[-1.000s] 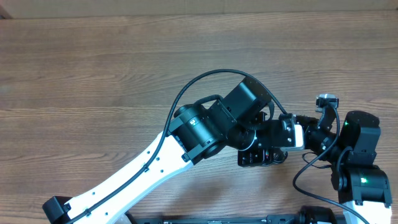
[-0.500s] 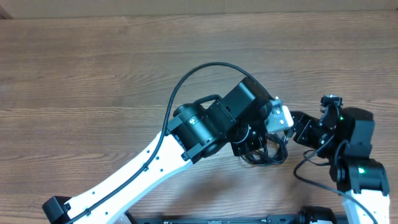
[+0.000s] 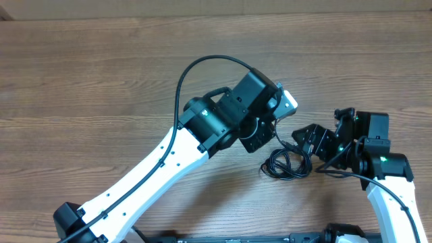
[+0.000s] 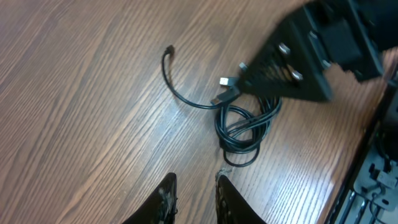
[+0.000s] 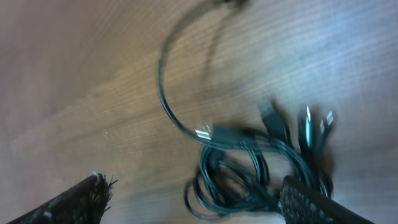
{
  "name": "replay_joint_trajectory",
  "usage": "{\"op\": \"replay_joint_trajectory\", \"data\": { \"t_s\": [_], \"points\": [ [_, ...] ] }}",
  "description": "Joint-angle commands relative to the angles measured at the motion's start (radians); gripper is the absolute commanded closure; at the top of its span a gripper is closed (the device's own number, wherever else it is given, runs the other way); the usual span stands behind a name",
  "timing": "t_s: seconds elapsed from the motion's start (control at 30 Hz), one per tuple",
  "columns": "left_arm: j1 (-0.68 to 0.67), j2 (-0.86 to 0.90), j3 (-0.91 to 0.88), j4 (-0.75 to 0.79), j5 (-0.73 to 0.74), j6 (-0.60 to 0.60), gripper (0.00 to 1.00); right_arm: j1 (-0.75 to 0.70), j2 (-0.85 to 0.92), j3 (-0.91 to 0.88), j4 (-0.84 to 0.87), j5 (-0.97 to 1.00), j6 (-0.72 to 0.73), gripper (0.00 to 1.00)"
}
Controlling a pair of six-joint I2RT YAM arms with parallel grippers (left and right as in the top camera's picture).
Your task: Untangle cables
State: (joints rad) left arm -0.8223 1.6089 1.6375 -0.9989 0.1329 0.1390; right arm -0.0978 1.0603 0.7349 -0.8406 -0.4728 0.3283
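Since the cables (image 4: 242,127) lie mostly bunched in loops, you have nearly all the untangling left.
One strand trails free. The bundle sits ahead of your left gripper (image 4: 194,186), which is narrow and empty, and just ahead of your right gripper (image 5: 194,183), which is spread wide and holds nothing.

Left tool (image 4: 194,200) narrowly parted, right tool (image 5: 193,204) spread wide, both empty, angled downward.

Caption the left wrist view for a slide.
Left gripper, jaws open, hovers over the wood table; the coiled cables lie by the right gripper.

Brown wood-grain table (image 3: 101,81)
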Motion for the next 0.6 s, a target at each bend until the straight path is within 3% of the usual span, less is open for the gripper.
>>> {"op": "replay_joint_trajectory", "data": {
  "t_s": [0.0,0.2,0.4,0.57],
  "points": [
    [0.033,0.008,0.02,0.009,-0.009,-0.036,0.78,-0.003,-0.004,0.024,-0.062,0.044,-0.017,0.13],
    [0.044,0.008,0.02,0.015,-0.002,-0.035,0.76,-0.003,-0.003,0.023,-0.165,0.163,-0.009,0.13],
    [0.045,0.013,0.02,0.019,-0.003,-0.035,0.74,-0.003,0.028,-0.015,-0.147,0.289,0.066,0.12],
    [0.045,0.049,0.02,0.022,-0.006,-0.035,0.83,-0.003,0.122,-0.015,-0.119,0.288,0.066,0.12]
  ]
}}
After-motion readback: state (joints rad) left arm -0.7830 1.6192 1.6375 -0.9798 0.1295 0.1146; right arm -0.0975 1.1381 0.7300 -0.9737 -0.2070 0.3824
